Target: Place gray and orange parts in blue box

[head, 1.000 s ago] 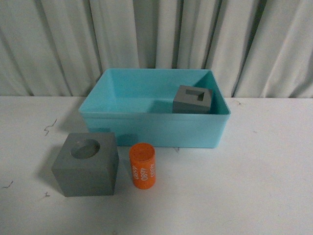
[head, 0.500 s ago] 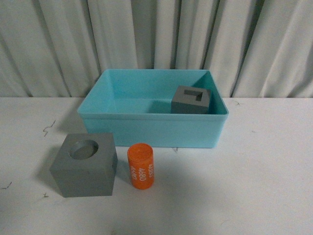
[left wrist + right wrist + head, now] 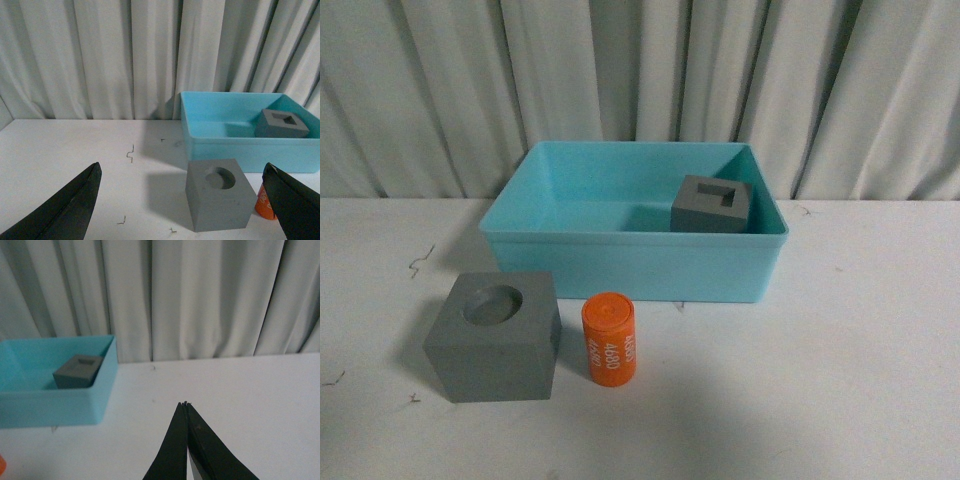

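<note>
A gray cube with a round recess (image 3: 495,335) sits on the white table in front of the blue box (image 3: 630,265), also in the left wrist view (image 3: 220,200). An orange cylinder printed "4680" (image 3: 609,337) lies right of it; its edge shows in the left wrist view (image 3: 264,206). A gray cube with a rectangular slot (image 3: 712,204) sits inside the box at its right, also in both wrist views (image 3: 281,123) (image 3: 77,371). My left gripper (image 3: 182,172) is open, fingers wide either side of the round-recess cube, short of it. My right gripper (image 3: 185,403) is shut and empty, over bare table right of the box (image 3: 55,405).
A pale pleated curtain (image 3: 640,80) hangs close behind the table. Small dark marks (image 3: 420,262) dot the white tabletop to the left of the box. No arm shows in the front view.
The front view has shifted slightly; the cube and cylinder appear a few pixels lower left than one second ago. The objects themselves have not moved relative to each other.
</note>
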